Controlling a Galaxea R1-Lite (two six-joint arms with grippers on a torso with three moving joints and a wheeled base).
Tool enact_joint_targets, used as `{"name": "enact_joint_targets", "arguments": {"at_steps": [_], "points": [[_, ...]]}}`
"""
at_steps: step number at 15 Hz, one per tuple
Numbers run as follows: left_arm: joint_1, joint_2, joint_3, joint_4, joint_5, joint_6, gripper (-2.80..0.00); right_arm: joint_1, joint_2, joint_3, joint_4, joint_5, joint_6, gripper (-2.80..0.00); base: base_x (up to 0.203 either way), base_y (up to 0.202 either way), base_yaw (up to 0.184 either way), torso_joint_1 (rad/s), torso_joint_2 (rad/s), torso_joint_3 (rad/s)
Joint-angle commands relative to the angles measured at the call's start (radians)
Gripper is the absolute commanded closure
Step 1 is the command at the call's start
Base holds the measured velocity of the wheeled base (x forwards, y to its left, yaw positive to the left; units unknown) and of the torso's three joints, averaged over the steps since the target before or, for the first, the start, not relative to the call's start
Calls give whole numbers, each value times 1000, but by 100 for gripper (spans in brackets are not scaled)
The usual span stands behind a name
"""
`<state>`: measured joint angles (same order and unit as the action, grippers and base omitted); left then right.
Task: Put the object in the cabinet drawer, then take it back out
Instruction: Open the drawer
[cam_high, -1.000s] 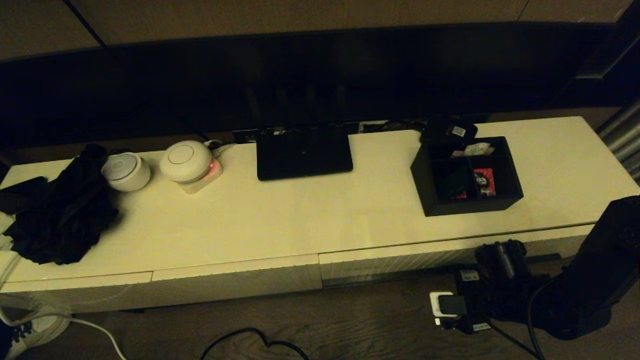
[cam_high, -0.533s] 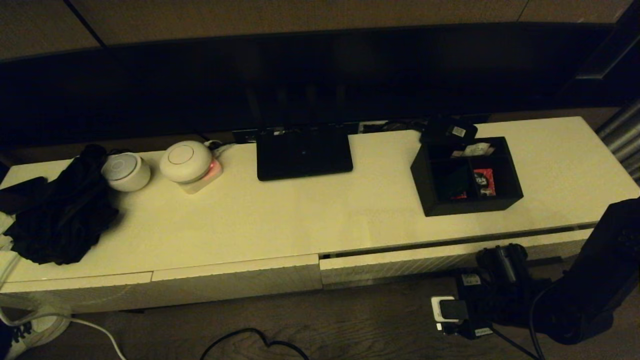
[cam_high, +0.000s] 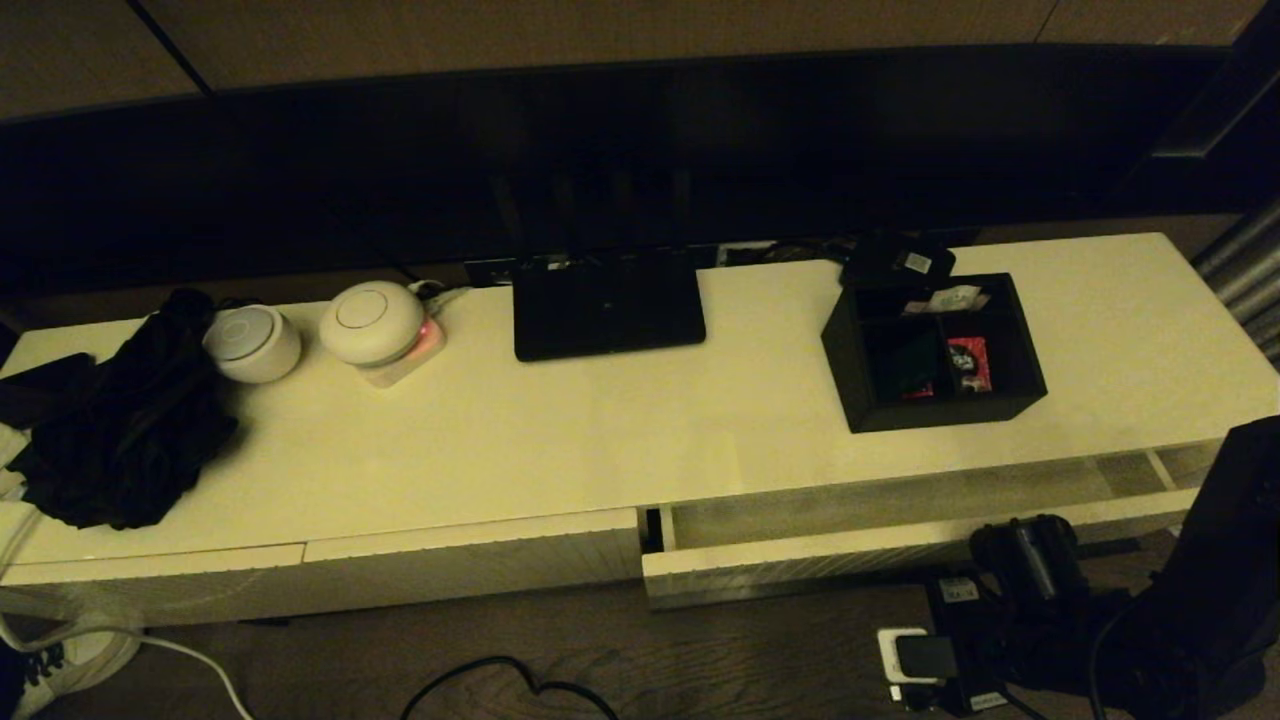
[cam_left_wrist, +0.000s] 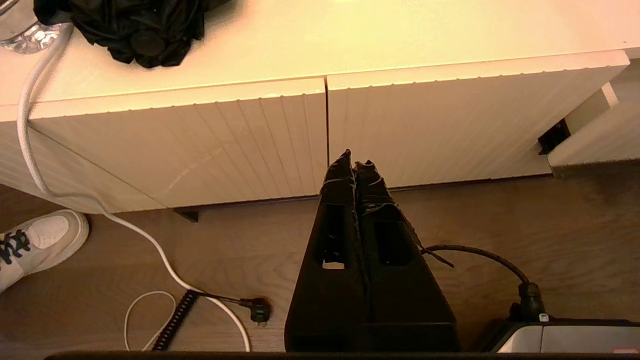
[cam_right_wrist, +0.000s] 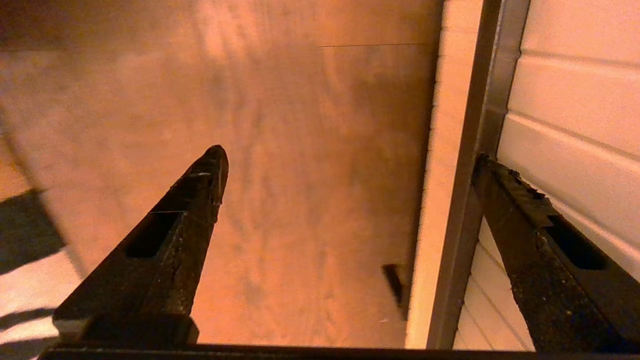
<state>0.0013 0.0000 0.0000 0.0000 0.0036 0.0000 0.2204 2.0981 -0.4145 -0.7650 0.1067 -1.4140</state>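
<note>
Cream cabinet top (cam_high: 560, 440) carries the organiser box (cam_high: 934, 352) near its right front edge; below, the drawer (cam_high: 900, 520) stands part-open, right gripper (cam_right_wrist: 350, 165) spread wide at its front, left gripper (cam_left_wrist: 355, 165) closed.

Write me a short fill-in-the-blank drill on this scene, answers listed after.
1. The box stands on the cabinet ____.
2. The drawer is partly ____.
3. The right tool has its fingers ____.
4. The left tool has its fingers ____.

Missing words: top; open; open; shut

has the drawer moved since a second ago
Yes. The cabinet drawer has slid out toward the camera, away from the cabinet top; its pale interior now shows.
</note>
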Motion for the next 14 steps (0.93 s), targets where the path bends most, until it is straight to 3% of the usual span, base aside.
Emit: {"name": "enact_joint_targets", "arguments": {"at_steps": [1,11,12,14], "points": [[0,0,3,0,1,0,0,3,-40,64,-3,2,-8,-280,0,0,0,0,0,0],[0,0,3,0,1,0,0,10,-335,207,44,2,12,-280,0,0,0,0,0,0],[0,0,3,0,1,0,0,10,-384,213,91,2,13,0,0,0,0,0,0,0],[0,0,3,0,1,0,0,10,-503,206,209,1,14,0,0,0,0,0,0,0]]}}
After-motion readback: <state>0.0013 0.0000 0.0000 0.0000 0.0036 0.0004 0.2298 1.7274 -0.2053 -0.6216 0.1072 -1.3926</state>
